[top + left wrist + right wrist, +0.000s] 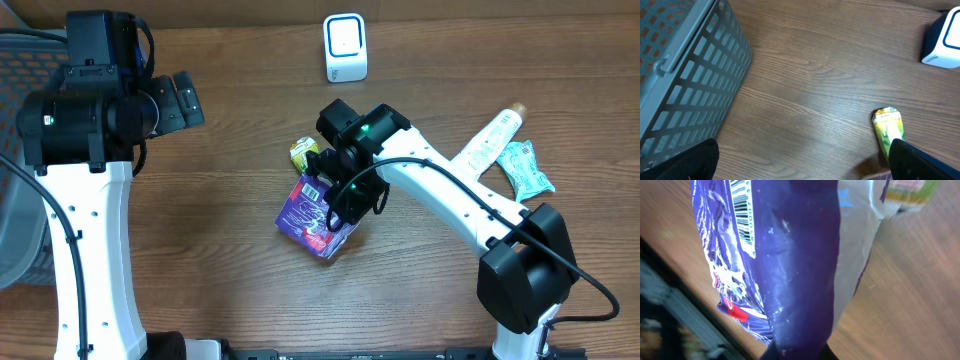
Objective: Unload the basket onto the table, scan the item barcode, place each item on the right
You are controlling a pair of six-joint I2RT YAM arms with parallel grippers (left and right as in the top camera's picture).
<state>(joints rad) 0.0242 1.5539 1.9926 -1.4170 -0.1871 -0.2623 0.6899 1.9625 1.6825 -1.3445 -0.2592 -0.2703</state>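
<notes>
Brown wooden surface [230, 130] lies under the purple packet [303, 215] at frame centre, probably light, soft and slippery, pinched at its edge by the closed right gripper [340, 208], clear of the barcode [743, 217]; the left gripper [183, 100] stands wide open, empty.

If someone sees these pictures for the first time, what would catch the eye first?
The purple packet in the middle of the table, gripped by the right claw, draws the eye first; the right wrist view shows its barcode close up. Next come the white scanner standing at the far edge and the grey basket at the left side.
</notes>
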